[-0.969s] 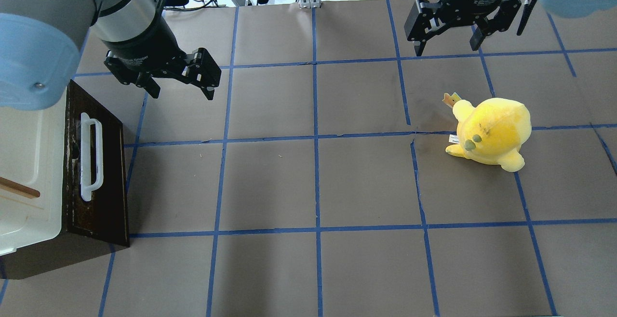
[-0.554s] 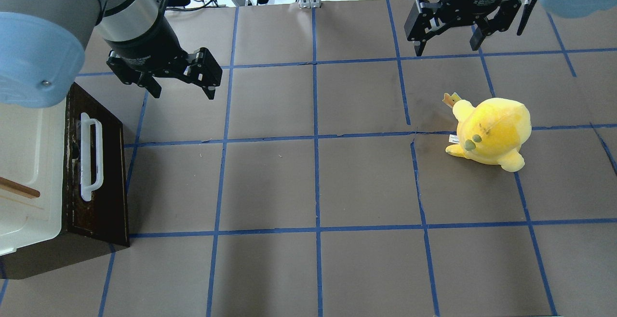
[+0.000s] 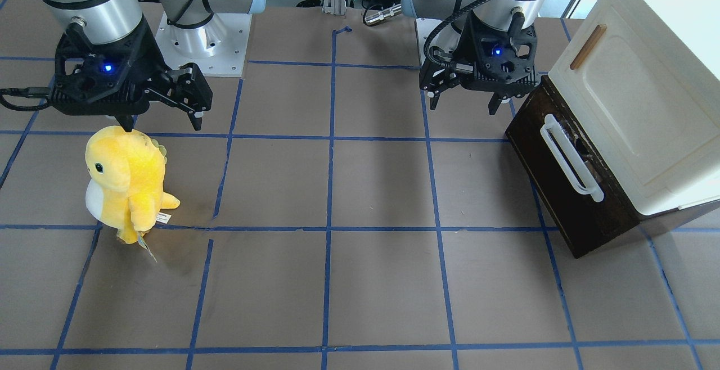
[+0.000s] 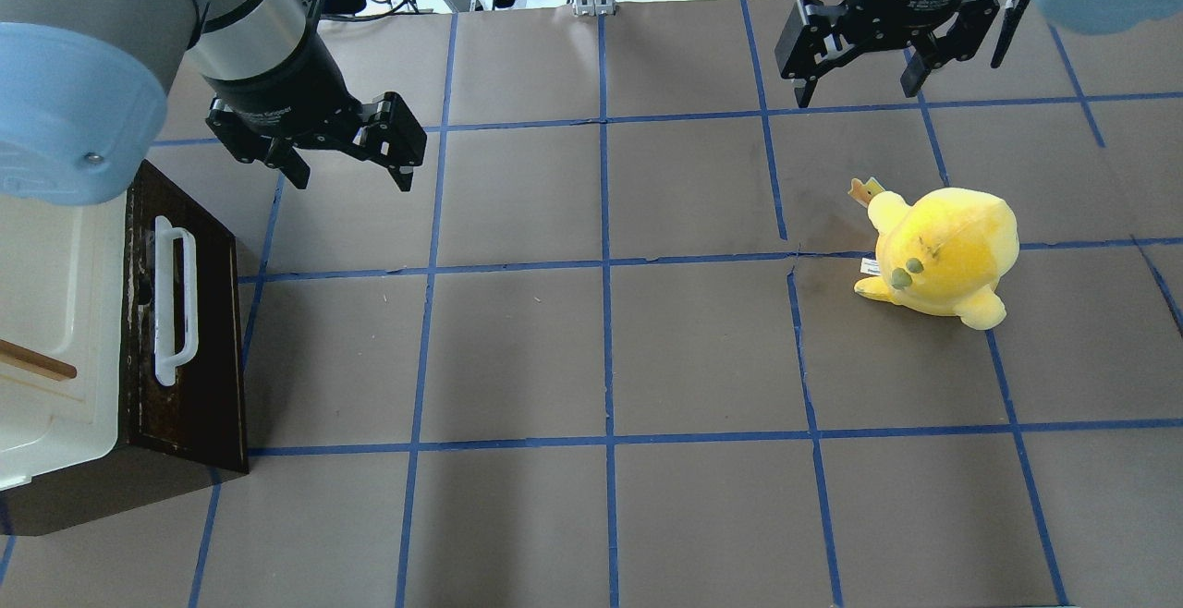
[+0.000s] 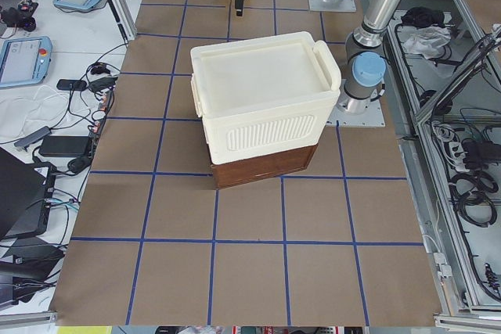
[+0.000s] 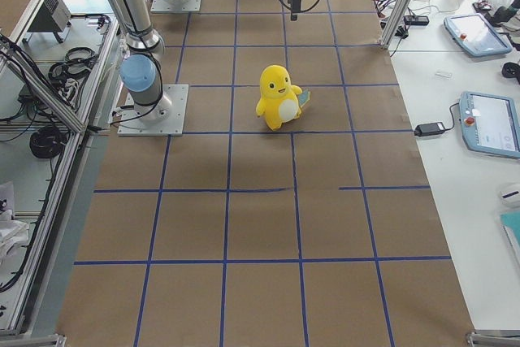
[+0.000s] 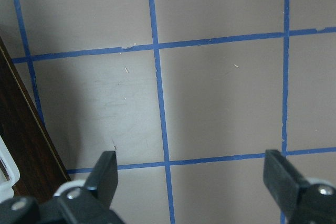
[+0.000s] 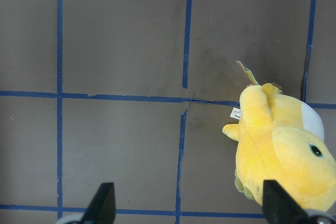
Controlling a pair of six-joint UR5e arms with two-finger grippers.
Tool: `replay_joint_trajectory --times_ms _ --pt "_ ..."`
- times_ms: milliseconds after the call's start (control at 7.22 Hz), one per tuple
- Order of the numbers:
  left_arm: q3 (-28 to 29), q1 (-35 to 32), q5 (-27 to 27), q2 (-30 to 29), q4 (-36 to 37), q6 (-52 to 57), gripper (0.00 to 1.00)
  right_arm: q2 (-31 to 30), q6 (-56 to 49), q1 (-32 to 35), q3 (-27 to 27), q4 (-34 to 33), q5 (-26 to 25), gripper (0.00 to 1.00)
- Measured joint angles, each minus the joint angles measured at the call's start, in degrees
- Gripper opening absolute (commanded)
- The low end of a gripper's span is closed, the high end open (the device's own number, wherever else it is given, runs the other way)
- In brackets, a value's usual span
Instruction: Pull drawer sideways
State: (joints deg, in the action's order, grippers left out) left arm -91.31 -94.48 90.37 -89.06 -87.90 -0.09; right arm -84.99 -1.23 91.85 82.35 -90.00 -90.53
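Note:
The drawer (image 4: 199, 358) has a dark brown wooden front and a long white bar handle (image 4: 176, 298). It sits shut under the cream-white cabinet at the table's left edge. It also shows in the front-facing view (image 3: 554, 190) and at the left edge of the left wrist view (image 7: 26, 145). My left gripper (image 4: 351, 181) is open and empty. It hovers over the table beyond the far end of the drawer front, apart from it, and shows in the front-facing view (image 3: 463, 107) and its wrist view (image 7: 194, 182). My right gripper (image 4: 857, 93) is open and empty at the far right (image 3: 163, 125) (image 8: 186, 205).
The cream-white cabinet (image 4: 55, 294) with a small brown handle stands above the drawer (image 3: 635, 105) (image 5: 258, 91). A yellow plush toy (image 4: 943, 257) stands on the right half of the table, just below the right gripper (image 3: 124, 179) (image 8: 283, 150) (image 6: 279, 97). Blue tape lines grid the brown table.
My left arm has stayed in place, with the gripper still open. The right arm, drawer and toy have not moved.

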Motion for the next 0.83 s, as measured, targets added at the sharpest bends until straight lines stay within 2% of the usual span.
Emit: replay_joint_trajectory --times_ms 277,415,831 --pt "-0.3 -0.3 0.9 -0.2 -0.4 -0.4 1.0 0.0 0.0 0.0 0.0 0.0 0.0 1.0" --pt "-0.6 -1.1 3.0 -0.7 -0.6 -1.2 1.0 0.0 0.0 0.0 0.0 0.0 0.0 1.0" --pt "-4.0 -5.1 19.0 -3.8 -2.3 -3.1 1.0 0.0 0.0 0.0 0.0 0.0 0.0 1.0"
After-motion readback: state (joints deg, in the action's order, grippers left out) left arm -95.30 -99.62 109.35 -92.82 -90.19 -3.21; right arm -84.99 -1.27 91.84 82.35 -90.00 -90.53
